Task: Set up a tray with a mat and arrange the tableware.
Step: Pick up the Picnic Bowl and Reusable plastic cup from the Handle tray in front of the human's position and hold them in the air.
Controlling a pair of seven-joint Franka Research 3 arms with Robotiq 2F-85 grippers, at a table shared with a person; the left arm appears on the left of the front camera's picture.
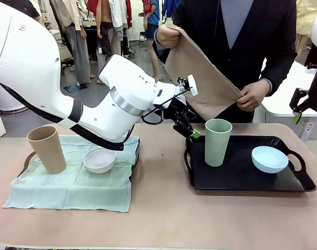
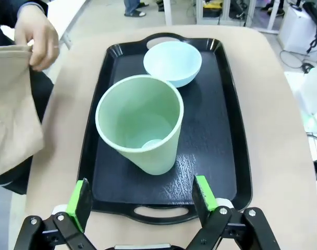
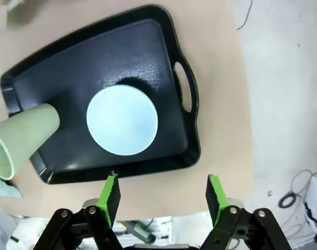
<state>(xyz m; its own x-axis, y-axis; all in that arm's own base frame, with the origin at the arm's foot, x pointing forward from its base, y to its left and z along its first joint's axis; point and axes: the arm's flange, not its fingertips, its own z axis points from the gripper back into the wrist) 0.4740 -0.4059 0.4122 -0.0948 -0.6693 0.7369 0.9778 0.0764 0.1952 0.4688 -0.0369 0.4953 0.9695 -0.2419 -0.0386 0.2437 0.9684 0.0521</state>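
A pale green cup (image 1: 218, 141) (image 2: 140, 122) (image 3: 20, 138) and a light blue bowl (image 1: 269, 159) (image 2: 173, 62) (image 3: 122, 120) stand in a black tray (image 1: 236, 177) (image 2: 213, 120) (image 3: 122, 52) on the right. My left gripper (image 1: 192, 131) (image 2: 142, 195) hangs open over that tray's left handle, just short of the green cup. High above the tray's right end, my right gripper (image 1: 299, 110) (image 3: 162, 195) is open and holds nothing. On the left, a tan cup (image 1: 46, 149) and a white bowl (image 1: 99, 160) rest on a pale green mat (image 1: 75, 190).
Across the table a person holds up a tan cloth mat (image 1: 200, 78) (image 2: 10, 104) in both hands, above the black tray's far side. A dark tray edge (image 1: 27, 160) peeks from under the green mat. Bare table (image 1: 163, 213) lies between the trays.
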